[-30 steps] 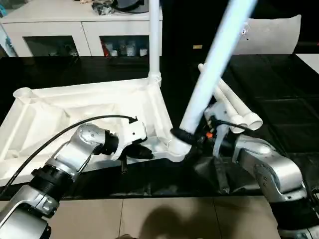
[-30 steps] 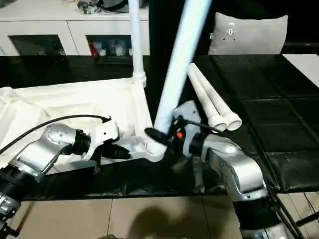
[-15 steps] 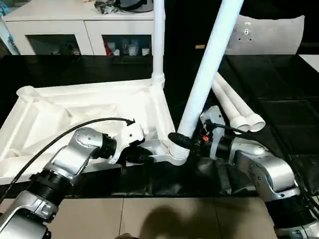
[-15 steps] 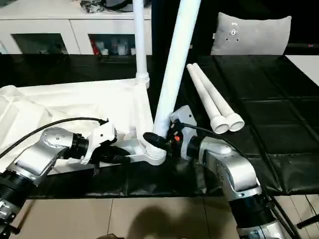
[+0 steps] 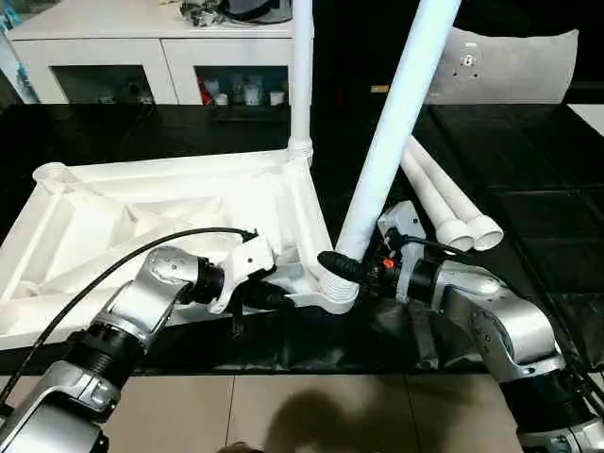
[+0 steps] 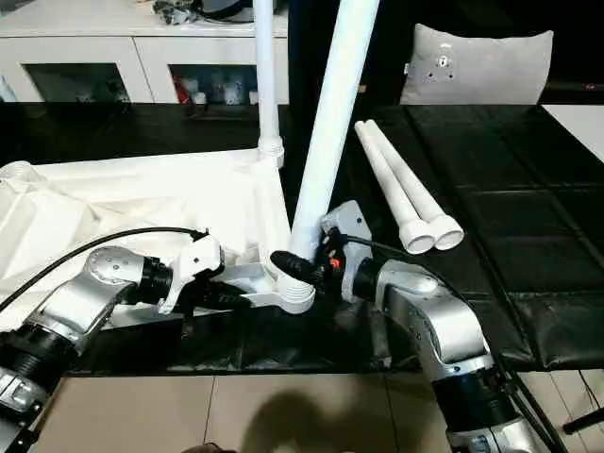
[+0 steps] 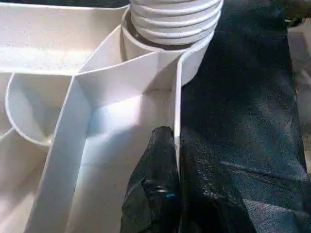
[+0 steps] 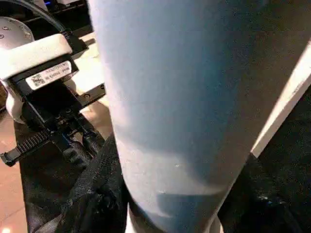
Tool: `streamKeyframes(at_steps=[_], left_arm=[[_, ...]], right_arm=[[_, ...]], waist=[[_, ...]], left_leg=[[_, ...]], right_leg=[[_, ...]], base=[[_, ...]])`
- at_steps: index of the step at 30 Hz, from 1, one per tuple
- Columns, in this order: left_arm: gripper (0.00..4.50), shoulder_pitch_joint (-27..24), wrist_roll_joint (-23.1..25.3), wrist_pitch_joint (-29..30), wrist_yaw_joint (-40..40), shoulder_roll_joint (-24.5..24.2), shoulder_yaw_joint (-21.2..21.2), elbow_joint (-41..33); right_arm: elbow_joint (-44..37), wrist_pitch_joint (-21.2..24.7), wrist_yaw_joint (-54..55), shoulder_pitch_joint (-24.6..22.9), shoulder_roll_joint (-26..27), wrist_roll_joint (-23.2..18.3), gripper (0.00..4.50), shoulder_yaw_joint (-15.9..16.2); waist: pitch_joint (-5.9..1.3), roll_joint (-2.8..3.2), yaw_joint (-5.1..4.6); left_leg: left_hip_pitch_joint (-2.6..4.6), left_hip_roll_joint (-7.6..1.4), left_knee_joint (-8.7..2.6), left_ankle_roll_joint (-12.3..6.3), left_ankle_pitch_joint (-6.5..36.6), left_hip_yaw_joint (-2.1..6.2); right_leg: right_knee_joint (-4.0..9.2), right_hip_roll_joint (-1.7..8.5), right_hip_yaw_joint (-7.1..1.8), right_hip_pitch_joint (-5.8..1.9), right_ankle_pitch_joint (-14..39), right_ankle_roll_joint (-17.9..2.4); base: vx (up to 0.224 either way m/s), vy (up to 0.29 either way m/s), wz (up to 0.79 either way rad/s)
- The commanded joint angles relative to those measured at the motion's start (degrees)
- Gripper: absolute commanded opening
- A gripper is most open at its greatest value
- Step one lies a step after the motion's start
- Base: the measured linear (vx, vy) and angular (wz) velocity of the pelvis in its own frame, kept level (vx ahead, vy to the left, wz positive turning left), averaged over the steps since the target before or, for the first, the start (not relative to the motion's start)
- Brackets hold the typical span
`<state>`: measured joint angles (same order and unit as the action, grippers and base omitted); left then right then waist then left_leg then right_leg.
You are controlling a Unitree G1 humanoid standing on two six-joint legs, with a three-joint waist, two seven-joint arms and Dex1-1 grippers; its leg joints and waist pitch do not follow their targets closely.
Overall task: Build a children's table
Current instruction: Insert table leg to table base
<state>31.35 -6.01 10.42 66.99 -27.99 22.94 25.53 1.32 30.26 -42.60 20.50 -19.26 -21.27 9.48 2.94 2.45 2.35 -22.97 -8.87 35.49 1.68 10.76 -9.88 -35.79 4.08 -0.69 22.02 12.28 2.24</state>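
The table top (image 5: 142,226) lies upside down on the black bench (image 5: 528,160), ribbed underside up, its near right corner at the bench's front edge. One leg (image 5: 301,75) stands upright in the far right corner socket. A second leg (image 5: 396,123) leans in the near right socket (image 5: 335,288), tilted to the right and not plumb. Two spare legs (image 5: 444,203) lie side by side on the bench, just right of the top. The right claw (image 5: 354,267) grasps the leaning leg just above the socket, one finger either side of the tube. The left claw (image 5: 274,297) is clenched on the thin front rim of the top beside that socket, pinning it down; its wrist view shows a black finger (image 7: 158,165) against the rim wall. Judgement: the top is light, hollow plastic and likely to slide or tip unless held, so the rim grip near the loaded corner is sound. The leg is stiff, smooth and probably slippery; a low hold gives control of the threaded end, but the long free length will lever against the grip until the leg is brought upright.
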Motion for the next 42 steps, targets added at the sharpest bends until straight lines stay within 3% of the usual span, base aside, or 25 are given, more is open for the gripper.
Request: streamKeyframes(at_steps=[1, 5, 7, 13, 14, 15, 17, 18, 21, 24, 27, 29, 30, 31, 32, 33, 34, 36, 37, 40, 41, 42], left_arm=[[0.00, 0.48, -0.74, -1.20, 1.44, 0.55, -0.87, 0.23], [0.00, 0.28, -1.32, -2.38, 2.52, 0.84, -1.10, 0.43], [0.00, 0.13, -1.28, -3.27, 2.82, 0.86, -1.17, 0.58], [0.00, -0.21, -0.27, -5.64, 4.20, 0.23, -0.62, 0.11], [0.00, -0.02, 0.97, -6.51, 4.26, -0.19, -0.05, 0.10], [0.00, 0.04, 1.37, -6.92, 4.32, -0.36, 0.22, 0.15], [0.00, 0.20, 2.44, -8.05, 4.27, -0.72, 0.80, 0.27], [0.00, 0.42, 3.08, -8.97, 4.64, -0.96, 1.28, 0.23], [0.00, 0.82, 3.76, -9.79, 5.15, -1.12, 1.66, 0.02], [0.00, 1.39, 2.89, -8.99, 4.78, -0.23, 0.53, -0.07], [0.00, 1.91, 0.87, -6.78, 3.79, 1.29, -1.42, 0.05], [0.00, 1.81, 0.08, -6.12, 4.03, 1.61, -1.97, 0.06], [0.00, 1.72, -0.09, -6.13, 4.20, 1.60, -2.04, 0.10], [0.00, 1.55, -0.38, -6.22, 4.38, 1.60, -2.18, 0.08], [0.00, 1.48, -0.68, -5.98, 4.54, 1.72, -2.42, 0.13], [0.00, 1.32, -1.40, -5.38, 4.91, 2.03, -2.99, 0.25], [0.00, 1.20, -1.47, -5.28, 5.43, 2.05, -2.98, 0.50], [0.00, 1.13, -1.12, -5.44, 5.85, 2.22, -2.94, 1.06], [0.00, 1.09, -0.93, -5.57, 5.87, 2.34, -2.99, 1.28], [0.00, 1.24, -1.06, -5.13, 5.77, 2.88, -3.46, 1.81], [0.00, 1.44, -1.02, -5.13, 5.58, 3.17, -3.60, 2.25], [0.00, 1.62, -0.80, -5.32, 5.44, 3.31, -3.57, 2.59]], right_arm=[[0.25, -1.11, -0.69, 0.97, -0.41, 0.93, 1.91, 0.54], [0.30, -0.80, -1.18, 1.19, -0.51, 1.15, 1.91, 1.10], [0.82, -0.71, -1.57, 1.49, -0.73, 1.53, 1.91, 1.40], [1.72, 0.62, -3.39, 2.18, -1.88, 2.41, 1.91, 2.93], [2.11, 0.87, -4.34, 2.48, -2.51, 3.23, 1.91, 3.85], [2.33, 0.99, -4.57, 2.60, -2.59, 3.35, 1.91, 4.07], [3.05, 1.17, -5.30, 3.01, -2.85, 3.86, 1.91, 4.83], [3.73, 1.51, -6.06, 3.45, -2.93, 4.01, 1.91, 5.43], [4.58, 1.45, -6.82, 3.70, -2.70, 3.44, 1.91, 5.56], [5.54, 2.01, -6.86, 3.18, -1.36, 1.12, 1.91, 3.57], [7.35, 1.94, -6.47, 2.03, -0.12, -1.18, 1.91, 0.60], [8.66, 0.94, -6.31, 0.90, 0.30, -1.65, 1.91, -0.72], [9.25, 0.46, -6.41, 0.31, 0.45, -1.78, 1.91, -1.30], [9.73, 0.02, -6.39, -0.43, 0.67, -1.99, 1.91, -1.93], [9.93, -0.50, -6.47, -1.15, 0.91, -2.28, 1.91, -2.42], [10.32, -1.70, -6.66, -2.79, 1.45, -2.95, 1.91, -3.52], [10.69, -3.12, -6.28, -4.10, 1.96, -2.88, 1.91, -3.99], [11.23, -5.09, -5.61, -5.91, 2.98, -2.89, 1.90, -4.79], [11.38, -5.74, -5.37, -6.62, 3.48, -3.02, 1.90, -5.19], [11.19, -8.06, -5.10, -8.79, 4.39, -3.15, 1.89, -5.85], [11.05, -9.68, -4.96, -10.27, 4.67, -2.93, 1.89, -6.00], [10.80, -11.23, -4.78, -11.50, 4.73, -2.43, 1.89, -5.84]], waist=[[-3.80, -0.40, 0.17], [-3.80, -0.38, 0.16], [-3.77, -0.75, 0.16], [-3.71, -0.97, 0.18], [-3.70, -1.45, 0.11], [-3.72, -1.10, 0.21], [-3.64, -1.54, 0.13], [-3.62, -1.29, 0.20], [-3.54, -1.65, 0.10], [-3.58, -1.70, 0.19], [-3.70, -1.97, 0.28], [-3.76, -1.54, 0.56], [-3.82, -1.75, 0.62], [-3.85, -1.31, 0.75], [-3.81, -1.53, 0.66], [-3.80, -1.52, 0.76], [-3.81, -0.78, 0.95], [-3.82, -1.45, 0.76], [-3.75, -0.92, 0.76], [-3.69, -1.04, 0.68], [-3.68, -0.68, 0.71], [-3.66, -0.77, 0.63]], left_leg=[[1.82, -3.32, -4.96, -0.15, 10.65, 0.98], [1.85, -3.39, -4.94, -0.44, 10.35, 0.96], [1.85, -3.39, -4.91, -0.67, 10.59, 0.88], [1.77, -3.49, -4.89, -1.10, 9.95, 0.93], [1.73, -3.51, -4.90, -1.42, 9.55, 0.82], [1.74, -3.53, -4.89, -1.54, 9.37, 0.90], [1.81, -3.59, -4.93, -1.63, 9.66, 0.86], [1.89, -3.62, -4.96, -1.32, 10.02, 0.87], [2.02, -3.72, -5.20, -0.45, 11.86, 0.93], [2.15, -3.71, -5.34, 0.72, 13.25, 0.94], [2.10, -3.65, -5.17, 0.56, 12.89, 0.84], [2.13, -3.68, -5.13, 0.34, 11.91, 0.86], [2.08, -3.67, -5.07, 0.05, 11.11, 0.79], [2.06, -3.63, -5.06, -0.02, 10.76, 0.87], [2.06, -3.59, -5.09, -0.15, 11.03, 0.76], [2.08, -3.65, -5.07, -0.19, 11.60, 0.72], [2.13, -3.67, -5.09, 0.10, 12.17, 0.88], [2.01, -3.59, -5.21, 0.04, 12.69, 0.84], [2.05, -3.60, -5.26, -0.04, 12.96, 0.93], [2.05, -3.68, -5.48, 0.24, 14.90, 0.97], [2.06, -3.70, -5.52, 0.41, 15.09, 1.06], [2.16, -3.76, -5.60, 0.56, 15.70, 1.01]], right_leg=[[3.61, 3.32, -0.96, -1.59, 2.84, -16.55], [3.53, 3.35, -0.95, -1.59, 2.19, -16.82], [3.64, 3.39, -1.00, -1.61, 2.97, -16.83], [3.60, 3.48, -1.00, -1.65, 3.99, -16.59], [3.66, 3.46, -0.98, -1.66, 3.63, -16.49], [3.54, 3.53, -0.96, -1.63, 3.62, -16.50], [3.65, 3.47, -0.92, -1.49, 4.18, -16.54], [3.61, 3.50, -0.95, -1.38, 4.56, -16.50], [3.70, 3.51, -0.97, -1.23, 5.76, -16.26], [3.67, 3.47, -0.97, -1.14, 5.89, -16.12], [3.61, 3.64, -1.01, -1.24, 4.67, -16.69], [3.51, 3.65, -0.98, -1.24, 3.43, -16.85], [3.46, 3.56, -0.96, -1.30, 1.91, -16.97], [3.30, 3.55, -0.89, -1.35, 1.12, -17.10], [3.47, 3.48, -0.90, -1.34, 1.08, -17.10], [3.50, 3.61, -0.96, -1.39, 1.37, -17.27], [3.48, 3.72, -0.99, -1.28, 1.90, -17.25], [3.60, 3.54, -0.89, -1.43, 2.34, -17.18], [3.63, 3.59, -0.89, -1.37, 2.89, -17.21], [4.01, 3.66, -0.98, -1.30, 6.06, -16.68], [3.99, 3.66, -0.97, -1.26, 6.37, -16.58], [4.13, 3.58, -0.96, -1.14, 6.71, -16.33]], base=[[0.000, 0.000, 0.00], [0.000, 0.000, 0.00], [0.000, 0.000, 0.00], [0.000, 0.000, 0.00], [0.000, 0.000, 0.00], [0.000, 0.000, 0.00], [0.000, 0.000, 0.00], [0.000, 0.000, 0.00], [0.000, 0.000, 0.00], [0.000, 0.000, 0.00], [0.000, 0.000, 0.00], [0.000, 0.000, 0.00], [0.000, 0.000, 0.00], [0.000, 0.000, 0.00], [0.000, 0.000, 0.00], [0.000, 0.000, 0.00], [0.000, 0.000, 0.00], [0.000, 0.000, 0.00], [0.000, 0.000, 0.00], [0.000, 0.000, 0.00], [0.000, 0.000, 0.00], [0.000, 0.000, 0.00]])
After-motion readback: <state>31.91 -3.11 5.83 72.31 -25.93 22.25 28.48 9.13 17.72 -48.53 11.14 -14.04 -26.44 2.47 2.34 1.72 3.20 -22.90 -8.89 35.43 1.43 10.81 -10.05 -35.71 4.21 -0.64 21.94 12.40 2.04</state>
